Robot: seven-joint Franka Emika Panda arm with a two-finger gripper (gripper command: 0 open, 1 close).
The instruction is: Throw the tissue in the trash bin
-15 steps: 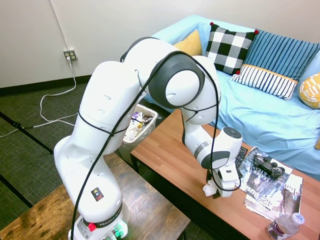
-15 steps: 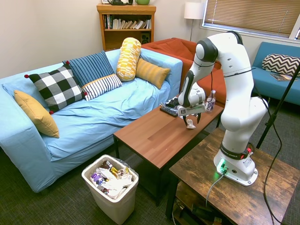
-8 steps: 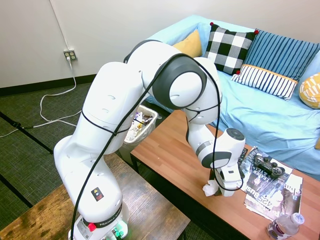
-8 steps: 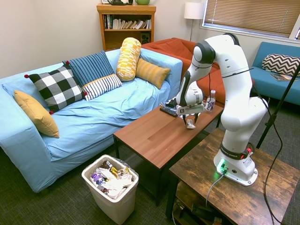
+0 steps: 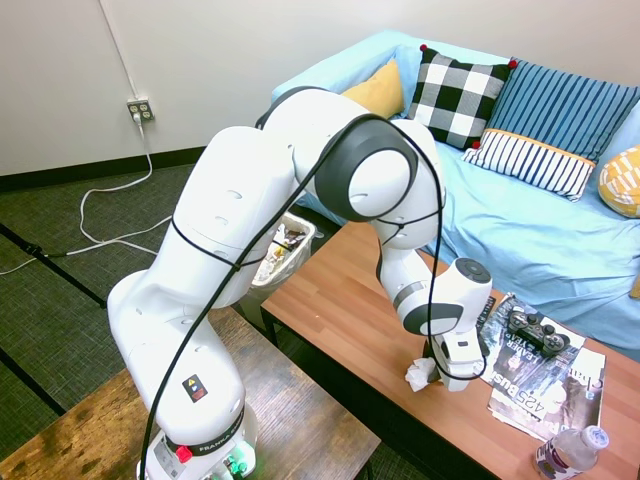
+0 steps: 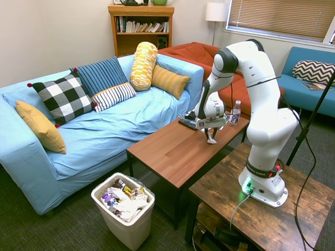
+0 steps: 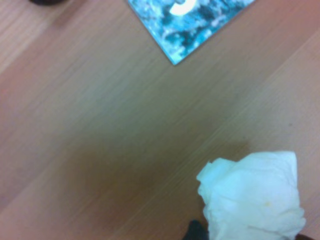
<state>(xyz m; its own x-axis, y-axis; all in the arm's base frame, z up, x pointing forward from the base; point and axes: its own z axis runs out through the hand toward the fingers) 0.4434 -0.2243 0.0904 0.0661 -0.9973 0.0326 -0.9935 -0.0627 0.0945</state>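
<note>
- One white arm, bent over from its base and reaching down to the wooden bench [image 5: 340,300], wrist pointing straight down near the bench's front edge.
- Jaws [image 5: 437,378] low at the bench top, right at the tissue [image 5: 420,375]; whether closed on it or merely straddling it, cannot tell (fingers mostly hidden behind the wrist in the first exterior view, though they show beside the tissue in the second).
- Tissue on the bench near its front edge, poking out from beside the jaws in the first exterior view, and a small white scrap under the jaws [image 6: 211,138] in the second [image 6: 211,139].
- In the wrist view, a crumpled white wad [image 7: 255,197] with soft folds and a ragged outline, resting on bare wood grain, a corner of printed magazine [image 7: 192,22] well apart from it.
- Just beside on the bench: magazine [image 5: 545,375] with a game controller [image 5: 535,330] on top, a black remote [image 5: 482,312] and a plastic bottle [image 5: 570,452].
- Trash bin [image 6: 125,230] on the floor by the far end of the bench, already holding mixed rubbish, well apart from the tissue.
</note>
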